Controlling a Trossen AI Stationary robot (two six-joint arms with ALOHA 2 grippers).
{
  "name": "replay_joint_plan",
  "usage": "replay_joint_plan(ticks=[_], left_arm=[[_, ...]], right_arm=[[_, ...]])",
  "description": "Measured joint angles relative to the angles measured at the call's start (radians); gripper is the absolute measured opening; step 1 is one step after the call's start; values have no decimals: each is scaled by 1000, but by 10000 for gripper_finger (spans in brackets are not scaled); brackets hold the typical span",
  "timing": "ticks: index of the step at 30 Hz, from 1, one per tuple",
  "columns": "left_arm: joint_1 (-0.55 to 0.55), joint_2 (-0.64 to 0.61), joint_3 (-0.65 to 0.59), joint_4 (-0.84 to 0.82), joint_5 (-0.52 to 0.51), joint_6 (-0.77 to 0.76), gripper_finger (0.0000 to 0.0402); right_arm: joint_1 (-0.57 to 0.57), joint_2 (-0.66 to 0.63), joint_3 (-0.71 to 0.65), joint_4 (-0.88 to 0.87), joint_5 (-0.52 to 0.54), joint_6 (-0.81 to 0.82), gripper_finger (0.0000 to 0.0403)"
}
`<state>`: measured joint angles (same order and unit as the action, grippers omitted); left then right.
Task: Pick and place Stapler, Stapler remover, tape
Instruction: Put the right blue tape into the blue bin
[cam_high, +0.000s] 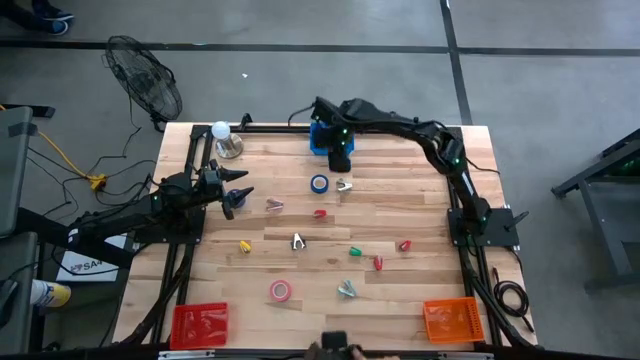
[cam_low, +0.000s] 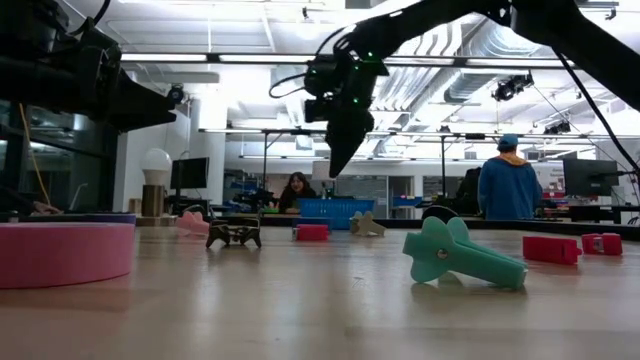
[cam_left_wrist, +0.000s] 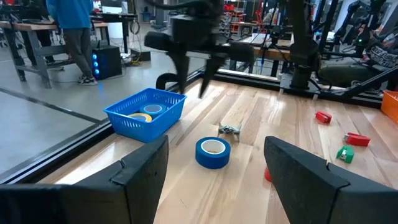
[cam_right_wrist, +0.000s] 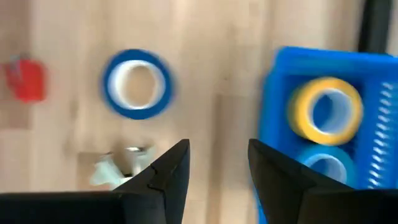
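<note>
A blue tape roll (cam_high: 319, 184) lies flat on the wood table, with a silvery staple remover (cam_high: 343, 185) beside it. A yellow roll (cam_right_wrist: 326, 109) and another blue roll (cam_right_wrist: 326, 165) lie inside the blue basket (cam_high: 318, 137) at the far edge. A pinkish-red roll (cam_high: 280, 291) lies flat near the front. Small staplers in red (cam_high: 404, 245), green (cam_high: 347, 289) and yellow (cam_high: 245, 246) are scattered about. My right gripper (cam_right_wrist: 217, 155) hangs open and holds nothing, pointing down between the basket and the blue roll, well above the table (cam_low: 340, 150). My left gripper (cam_high: 235, 195) waits open at the left edge.
Two orange-red trays (cam_high: 200, 322) (cam_high: 452, 320) stand at the front corners. A lamp with a white bulb (cam_high: 222, 135) stands at the far left corner. A second staple remover (cam_high: 297, 241) lies mid-table. People show in the room behind the table.
</note>
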<state>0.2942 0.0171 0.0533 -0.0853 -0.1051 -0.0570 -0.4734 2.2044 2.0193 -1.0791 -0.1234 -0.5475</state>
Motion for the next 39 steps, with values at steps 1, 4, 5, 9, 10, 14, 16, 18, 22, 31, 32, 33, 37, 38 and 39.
replay_joint_plan(ticks=[1,4,5,9,10,14,16,18,22,31,32,33,37,38,39], left_arm=[[0,0,0,0,0,0,262],[0,0,0,0,0,0,262],[0,0,0,0,0,0,262],[0,0,0,0,1,0,262],[0,0,0,0,1,0,262],[0,0,0,0,1,0,262],[0,0,0,0,1,0,262],[0,0,0,0,1,0,262],[0,0,0,0,1,-1,262],[0,0,0,0,1,-1,262],[0,0,0,0,1,-1,262],[0,0,0,0,1,-1,262],[0,0,0,0,0,-1,262],[0,0,0,0,0,-1,262],[0,0,0,0,0,-1,262]], right_arm=[[17,0,-3,4,0,-12,154],[65,0,-18,0,-2,-35,154],[79,0,-26,4,-4,-38,154],[124,-1,-94,61,-6,-43,154],[132,1,-113,70,-5,-46,154],[160,0,-191,166,1,-61,154],[169,0,-225,199,9,-63,153],[175,1,-255,244,17,-64,154],[180,0,-307,313,38,-64,154],[180,0,-375,411,62,-63,153],[180,0,-379,417,62,-62,153],[180,0,-380,418,62,-62,153],[180,0,-380,419,61,-56,153],[180,0,-380,419,61,-55,153],[180,0,-380,419,61,-54,152]])
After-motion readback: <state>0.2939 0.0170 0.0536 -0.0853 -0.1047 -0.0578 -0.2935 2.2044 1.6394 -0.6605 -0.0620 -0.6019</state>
